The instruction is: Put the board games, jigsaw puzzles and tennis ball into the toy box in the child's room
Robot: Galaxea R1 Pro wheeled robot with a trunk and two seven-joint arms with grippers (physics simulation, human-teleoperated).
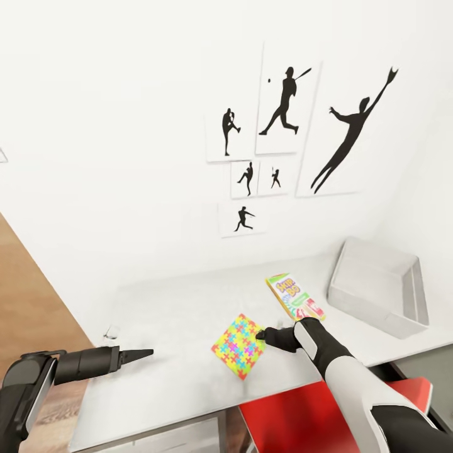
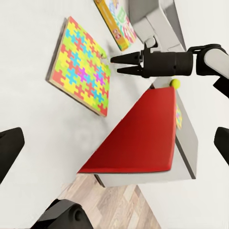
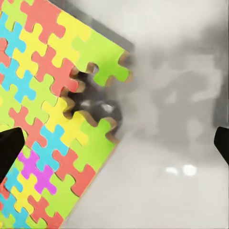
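- Fingers of the right gripper [image 1: 262,335] point left at the puzzle [image 1: 238,345], their tips at its right corner, just above it. They stand slightly parted with nothing between them, as the left wrist view shows [image 2: 114,64].
- In the right wrist view the puzzle [image 3: 52,119] has a gap of missing pieces along its nearer edge, and the dark finger tips [image 3: 9,150] sit wide apart at the frame's sides.
- Puzzle lies flat on the table [image 1: 170,314] as a diamond, one corner aimed at the near edge, one at the wall; no side squares with the fingers, so I judge the wrist must turn or the sheet be slid before a grasp.
- Right arm is much nearer; the left gripper [image 1: 141,354] hovers well to the puzzle's left over bare tabletop, its fingers wide apart and holding nothing.
- SKIP BO box [image 1: 294,297] lies just beyond the right gripper, long axis running near to far.
- Toy box [image 1: 377,286] stands tilted at the table's far right, past the game box, apart from both.
- Bare tabletop lies left of and beyond the puzzle; its near corner comes close to the table's near edge, where a red chair seat [image 1: 302,418] sits below.
- A tennis ball [image 2: 175,83] shows by the chair's far end in the left wrist view.
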